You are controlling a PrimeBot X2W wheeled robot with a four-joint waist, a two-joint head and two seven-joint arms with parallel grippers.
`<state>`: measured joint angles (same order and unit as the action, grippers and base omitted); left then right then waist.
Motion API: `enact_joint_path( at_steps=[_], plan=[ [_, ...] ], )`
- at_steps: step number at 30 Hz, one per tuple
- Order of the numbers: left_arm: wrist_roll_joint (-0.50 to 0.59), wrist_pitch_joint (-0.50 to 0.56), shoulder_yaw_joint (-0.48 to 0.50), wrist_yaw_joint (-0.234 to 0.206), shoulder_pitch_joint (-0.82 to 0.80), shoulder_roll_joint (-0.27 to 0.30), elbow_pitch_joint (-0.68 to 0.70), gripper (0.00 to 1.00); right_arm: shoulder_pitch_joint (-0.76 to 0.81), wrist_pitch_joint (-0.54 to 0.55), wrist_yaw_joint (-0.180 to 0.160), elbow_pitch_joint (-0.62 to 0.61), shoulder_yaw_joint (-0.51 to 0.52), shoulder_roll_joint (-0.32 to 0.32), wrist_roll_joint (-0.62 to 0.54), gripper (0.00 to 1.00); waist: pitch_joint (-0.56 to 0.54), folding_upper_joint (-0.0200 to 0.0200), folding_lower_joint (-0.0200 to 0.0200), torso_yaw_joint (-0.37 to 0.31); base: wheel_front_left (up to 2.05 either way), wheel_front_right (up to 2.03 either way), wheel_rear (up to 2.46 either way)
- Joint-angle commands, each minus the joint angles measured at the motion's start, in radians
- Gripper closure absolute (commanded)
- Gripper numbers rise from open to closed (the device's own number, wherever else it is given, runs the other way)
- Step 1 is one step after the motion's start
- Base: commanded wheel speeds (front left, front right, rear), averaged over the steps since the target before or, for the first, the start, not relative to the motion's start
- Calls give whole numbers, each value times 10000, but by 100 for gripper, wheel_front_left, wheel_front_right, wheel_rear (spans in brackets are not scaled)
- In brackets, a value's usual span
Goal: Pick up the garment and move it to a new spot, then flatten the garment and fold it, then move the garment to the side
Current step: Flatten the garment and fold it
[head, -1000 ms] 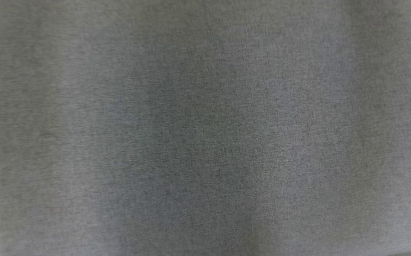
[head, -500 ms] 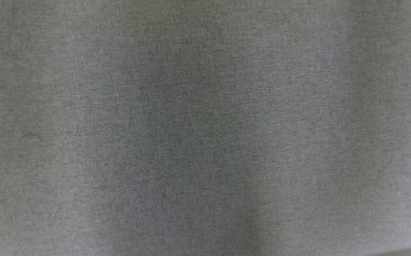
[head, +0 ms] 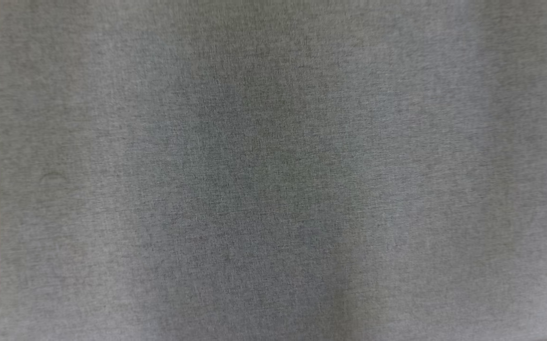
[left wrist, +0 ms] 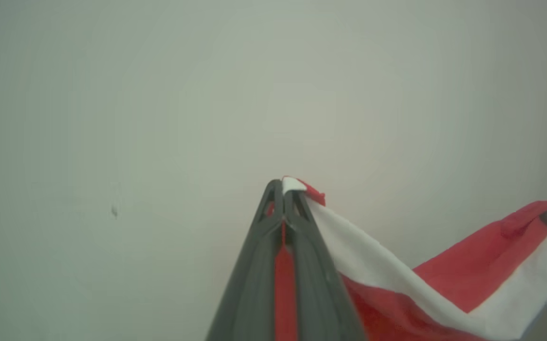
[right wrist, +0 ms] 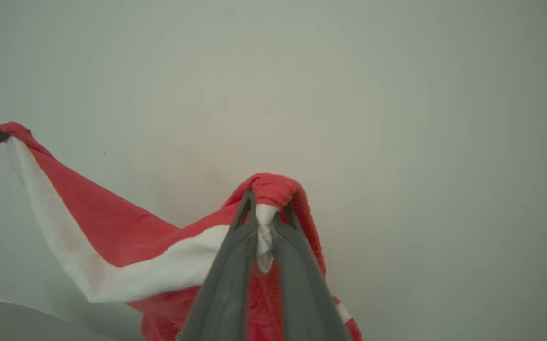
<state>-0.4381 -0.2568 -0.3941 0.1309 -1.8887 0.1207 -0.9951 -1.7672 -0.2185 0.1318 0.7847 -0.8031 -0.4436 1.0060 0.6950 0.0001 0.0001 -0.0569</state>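
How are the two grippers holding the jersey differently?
The left gripper pinches a thin corner with its jaws tight together; the right gripper keeps its jaws slightly apart on a thicker fold. Only a small tip pokes past the left gripper; a red bunch humps over the right gripper. Both are shut on the jersey, which sags between them.

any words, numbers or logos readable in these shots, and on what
None can be read. The red jersey of thin shiny fabric with white stripe trim shows only plain red and white between the left gripper and the right gripper; the grey woven cloth carries no print.
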Motion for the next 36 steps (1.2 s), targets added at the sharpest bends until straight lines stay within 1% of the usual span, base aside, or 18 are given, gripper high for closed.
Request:
enact_joint_path(
  at_steps=[1,5,7,10,12,14,18,24,26,29,31,33,34,36],
  plan=[
    [-119,-77,117,-24,449,55,319,100,268,-162,-23,-228,20,-139,210,100,-224,-1,-1,-53,0,0,0],
    [-310,-70,637,-198,3249,329,2159,100,2024,-403,-23,-1538,-385,-553,484,100,-754,-1,-1,-142,0,0,0],
    [-370,-73,918,-453,4855,438,3362,100,3032,-475,-23,-2243,-332,-806,609,100,-1099,-1,-1,-194,0,0,0],
    [-392,-77,1191,-925,7317,578,5112,100,4729,-477,-23,-3407,136,-1256,655,100,-1538,-1,-1,-215,0,0,0],
    [-532,-74,1452,-1306,9056,598,6299,100,6136,-470,-23,-4086,507,-1389,631,100,-1814,-1,-1,-231,0,0,0],
    [-677,-73,1480,-1590,10624,576,7238,100,7417,-455,-23,-4662,892,-1495,537,100,-2100,-1,-1,-216,0,0,0],
    [-880,-20,1483,-1999,13191,628,8743,100,9788,-459,-23,-5454,1199,-1711,249,100,-2579,-1,-1,-201,0,0,0],
    [-1185,-15,1453,-2506,16220,501,9821,100,12611,-460,-23,-6012,1738,-1639,169,100,-3367,-1,-1,-170,0,0,0],
    [-1248,-32,1448,-2539,16942,555,9879,100,13377,-459,-23,-6006,1904,-1651,185,100,-3633,-1,-1,-122,0,0,0],
    [-1368,-55,1393,-2639,17873,347,9992,100,14373,-459,-23,-6018,1989,-1677,202,100,-4025,-1,-1,-70,0,0,0],
    [-1455,-72,1369,-2637,18433,251,10024,100,14997,-458,-23,-6101,2043,-1654,274,100,-4255,-1,-1,-34,0,0,0],
    [-1521,-76,1374,-2524,18897,207,9933,100,15556,-399,-23,-6212,2090,-1640,254,100,-4437,-1,-1,-14,0,0,0],
    [-1530,-84,1339,-2510,19302,96,9890,100,16081,-296,-23,-6322,2129,-1604,167,100,-4588,-1,-1,11,0,0,0],
    [-1555,-91,1400,-2465,19596,54,9878,100,16569,-238,-23,-6498,2217,-1543,64,100,-4680,-1,-1,57,0,0,0]
  ],
)
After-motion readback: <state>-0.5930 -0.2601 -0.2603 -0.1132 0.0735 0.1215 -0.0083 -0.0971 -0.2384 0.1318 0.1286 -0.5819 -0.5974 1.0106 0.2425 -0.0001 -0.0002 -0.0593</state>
